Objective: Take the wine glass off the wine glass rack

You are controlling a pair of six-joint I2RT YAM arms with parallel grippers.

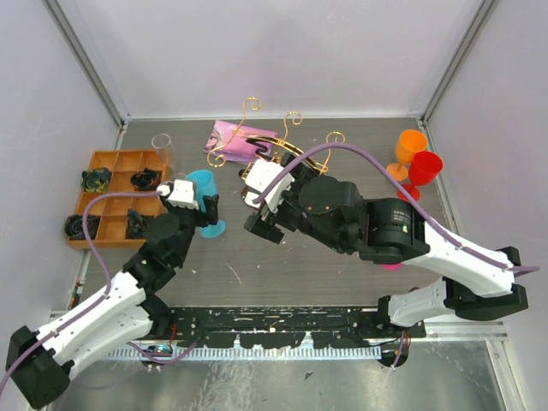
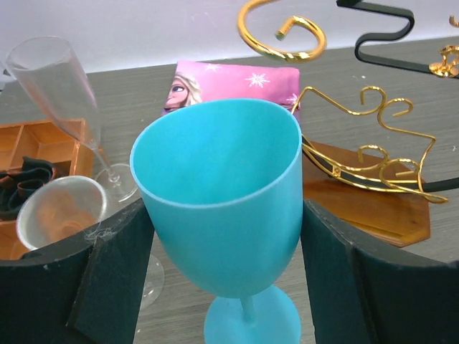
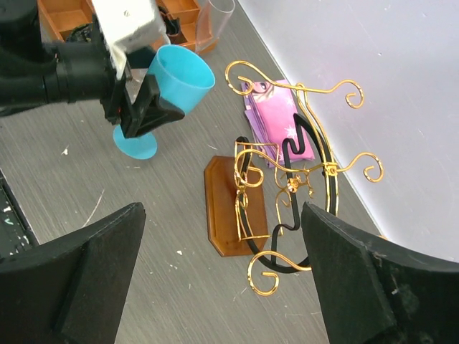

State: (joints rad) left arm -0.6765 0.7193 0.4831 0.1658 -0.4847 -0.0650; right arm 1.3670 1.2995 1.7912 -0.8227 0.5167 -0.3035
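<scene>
A blue wine glass [image 2: 219, 208] sits between the fingers of my left gripper [image 2: 224, 272], which is shut on its bowl. In the top view the wine glass [image 1: 202, 184] is left of the wine glass rack [image 1: 265, 141], well apart from it. Whether its foot [image 3: 135, 145] is in contact with the table cannot be told. The gold wire rack [image 3: 287, 179] on its brown wooden base [image 3: 226, 208] carries no glass. My right gripper [image 3: 222, 287] hovers open over the near end of the rack, nothing between its fingers.
An orange compartment tray [image 1: 107, 163] with dark items lies far left, a clear flute [image 2: 57, 79] beside it and another clear glass [image 2: 61, 215] near my left finger. A pink packet [image 1: 235, 137] lies behind the rack. Orange [image 1: 411, 145] and red [image 1: 425, 167] goblets stand at the right.
</scene>
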